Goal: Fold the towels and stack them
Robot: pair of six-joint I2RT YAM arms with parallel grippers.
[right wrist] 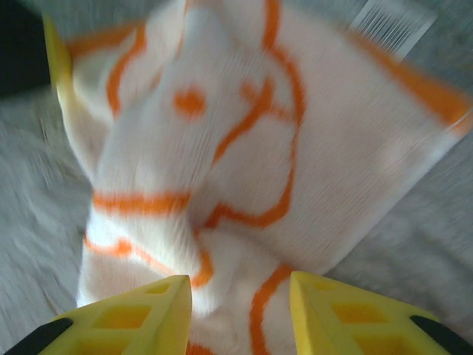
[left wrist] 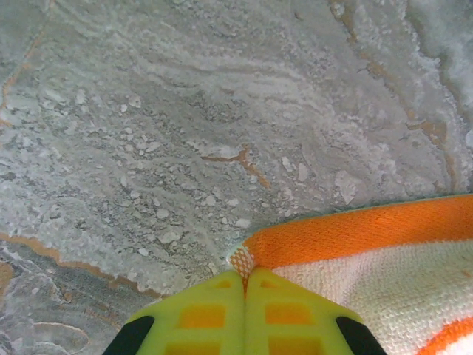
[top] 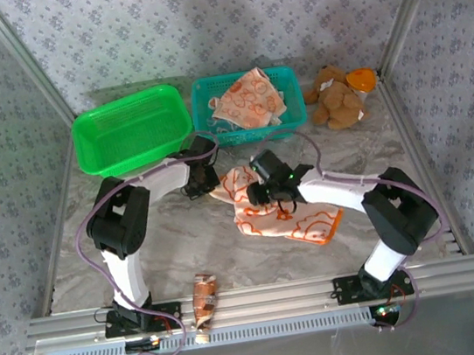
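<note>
- Left gripper [left wrist: 245, 275]: jaws pressed together on the orange-bordered corner of the orange-and-white towel [left wrist: 369, 251]. Only a small nip of cloth shows at the tips, with bare marble tabletop [left wrist: 185, 133] beyond.
- From above, that towel [top: 286, 215] lies rumpled in the middle of the tabletop, a touch toward the right edge. Its far-left corner runs up to the left gripper [top: 205, 180].
- Right gripper [right wrist: 240, 285]: jaws apart, cloth humped up in the gap and past it. The wrist view is smeared, so I cannot tell whether the pads touch the cloth. Overhead, it sits over the far part of the towel [top: 266, 193], just beside the left one.
- A peach towel [top: 248, 101] lies loose in the teal basket [top: 295, 118] at the far edge. The green basket [top: 120, 163] sits beside it toward the far-left corner, and the teddy bear [top: 336, 97] toward the far-right corner.
- My read: this is the spread-out before the first fold, early in the task, with nothing stacked yet.
- To do it well, the right gripper wants the neighbouring corner on the same edge, not the hump in the middle, and it should bite on the orange border.
- Then the two corners should draw apart until that edge goes taut, and the cloth should lie flat before any fold.
- Watch the left grip: it looks thin, so a hard tug could slip it. Gentle pulls, low over the tabletop.
</note>
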